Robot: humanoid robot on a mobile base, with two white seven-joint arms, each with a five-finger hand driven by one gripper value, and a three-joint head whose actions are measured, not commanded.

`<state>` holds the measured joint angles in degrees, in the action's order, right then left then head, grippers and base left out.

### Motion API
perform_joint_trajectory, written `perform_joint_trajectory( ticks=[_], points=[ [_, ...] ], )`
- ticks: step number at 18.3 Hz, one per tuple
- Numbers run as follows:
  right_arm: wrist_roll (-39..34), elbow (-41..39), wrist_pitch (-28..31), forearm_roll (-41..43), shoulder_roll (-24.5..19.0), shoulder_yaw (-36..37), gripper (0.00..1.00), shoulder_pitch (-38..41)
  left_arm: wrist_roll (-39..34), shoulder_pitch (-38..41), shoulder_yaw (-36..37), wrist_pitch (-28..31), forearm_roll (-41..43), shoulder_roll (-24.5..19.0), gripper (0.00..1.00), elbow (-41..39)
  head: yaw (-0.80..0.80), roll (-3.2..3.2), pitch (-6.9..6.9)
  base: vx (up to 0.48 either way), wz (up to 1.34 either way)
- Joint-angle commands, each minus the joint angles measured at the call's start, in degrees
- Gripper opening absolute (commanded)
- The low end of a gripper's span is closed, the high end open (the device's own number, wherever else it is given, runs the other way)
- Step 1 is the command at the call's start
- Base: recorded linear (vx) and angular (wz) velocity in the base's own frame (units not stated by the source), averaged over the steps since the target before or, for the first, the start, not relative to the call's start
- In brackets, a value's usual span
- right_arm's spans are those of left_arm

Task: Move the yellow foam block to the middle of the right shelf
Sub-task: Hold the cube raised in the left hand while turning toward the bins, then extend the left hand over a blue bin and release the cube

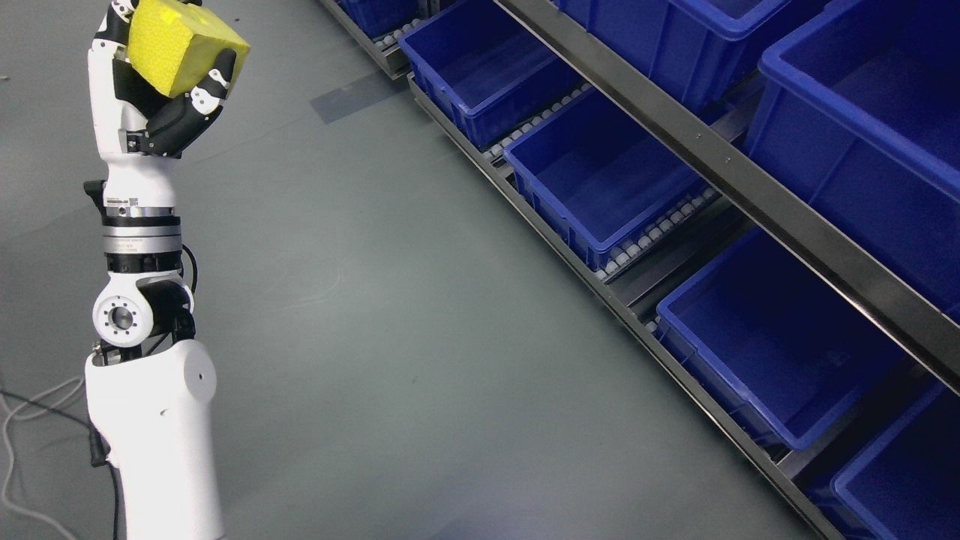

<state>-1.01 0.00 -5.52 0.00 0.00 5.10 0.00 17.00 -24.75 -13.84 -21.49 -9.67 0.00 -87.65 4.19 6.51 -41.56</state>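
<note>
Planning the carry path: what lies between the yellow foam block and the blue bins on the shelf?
Only bare grey floor, seen in the head view, separates the yellow foam block in the left robot hand from the blue bins.

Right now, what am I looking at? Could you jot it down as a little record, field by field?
working arm: left, raised at the picture's left side
left hand: fingers curled around the yellow foam block
block position: held up above the grey floor, well to the left of the shelf
right arm: not in view
shelf: dark metal rack along the right, on roller tracks
shelf contents: blue bins, those whose insides show look empty
floor extras: cables at the lower left
task stage: block grasped, not yet placed
</note>
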Motion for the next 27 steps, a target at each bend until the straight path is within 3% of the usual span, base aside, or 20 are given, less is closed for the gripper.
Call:
perform_joint_trajectory(
  ticks=[1,11,16,19,22,27],
  points=[
    [0.0,-1.0,0.0,0.0,1.0,0.0,1.00,-0.1,0.5,0.2,0.3,-0.3,0.0,-1.0,0.44,-2.3,0.00,0.00,0.00,0.384,-0.33],
    [0.0,-1.0,0.0,0.0,1.0,0.0,1.00,-0.1,0.8,-0.3,4.3,-1.7,0.0,-1.0,0.45,-8.1,0.00,0.00,0.00,0.327,-0.42],
    [0.0,-1.0,0.0,0.0,1.0,0.0,1.00,-0.1,6.0,-5.5,7.3,-0.1,0.0,-1.0,0.44,-9.2,0.00,0.00,0.00,0.218,-0.38],
    [0.0,-1.0,0.0,0.0,1.0,0.0,1.00,-0.1,7.4,-10.6,7.3,10.4,0.1,-1.0,0.43,-8.9,0.00,0.00,0.00,0.132,-0.27],
    [0.0,-1.0,0.0,0.0,1.0,0.0,1.00,-0.2,7.3,-15.3,7.3,25.0,2.2,-1.0,0.44,-7.1,0.00,0.00,0.00,0.077,-0.18],
    [0.0,-1.0,0.0,0.0,1.0,0.0,1.00,-0.1,6.7,-25.1,10.0,43.0,7.5,-1.0,0.52,4.4,0.00,0.00,0.00,0.034,-0.07]
  ],
)
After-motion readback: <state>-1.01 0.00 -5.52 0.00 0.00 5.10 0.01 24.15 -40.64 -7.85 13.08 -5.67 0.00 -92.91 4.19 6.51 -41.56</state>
